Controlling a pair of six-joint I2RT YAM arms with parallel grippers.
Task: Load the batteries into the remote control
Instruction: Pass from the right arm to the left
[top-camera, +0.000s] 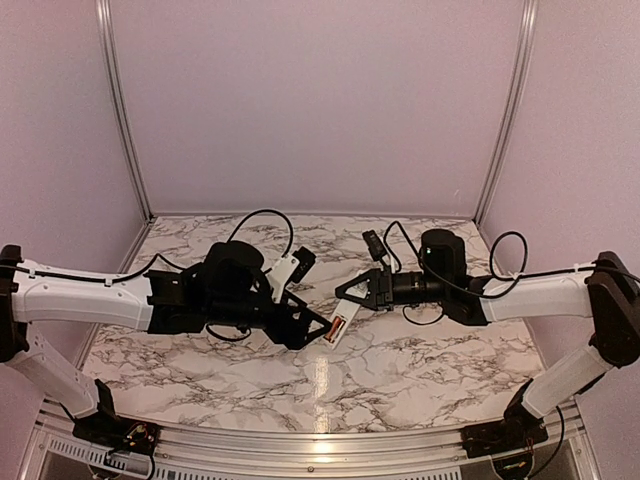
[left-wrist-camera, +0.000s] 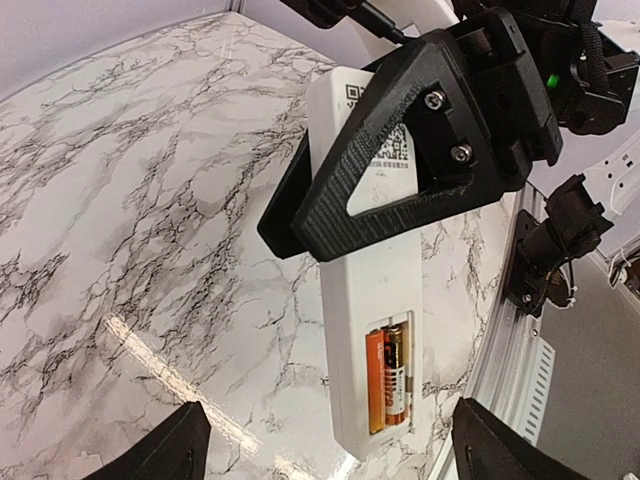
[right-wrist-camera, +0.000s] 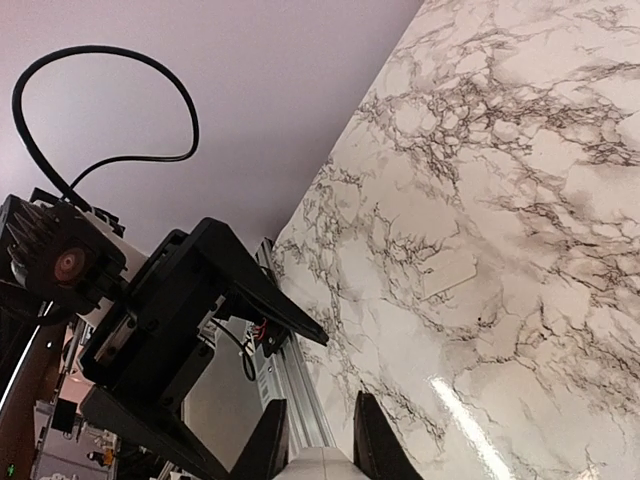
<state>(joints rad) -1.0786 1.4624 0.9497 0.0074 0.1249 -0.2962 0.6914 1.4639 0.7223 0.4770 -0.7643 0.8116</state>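
Note:
My right gripper (top-camera: 347, 299) is shut on the upper half of the remote control (left-wrist-camera: 368, 290), a slim white bar held above the marble table with its back face up. In the open bay at its lower end the batteries (left-wrist-camera: 388, 380) lie side by side, one orange, one dark and orange. In the left wrist view the right gripper's black fingers (left-wrist-camera: 400, 150) clasp the remote across its QR label. My left gripper (left-wrist-camera: 335, 450) is open, its fingertips wide apart on either side of the remote's bay end and touching nothing. In the right wrist view my right gripper (right-wrist-camera: 320, 445) pinches the remote's white end (right-wrist-camera: 325, 465).
A flat pale rectangular piece (right-wrist-camera: 448, 272) lies on the marble beyond the grippers. A small black object (top-camera: 373, 240) with a cable is mounted on each gripper. An aluminium rail (top-camera: 320, 445) runs along the near table edge. Purple walls close the back and sides.

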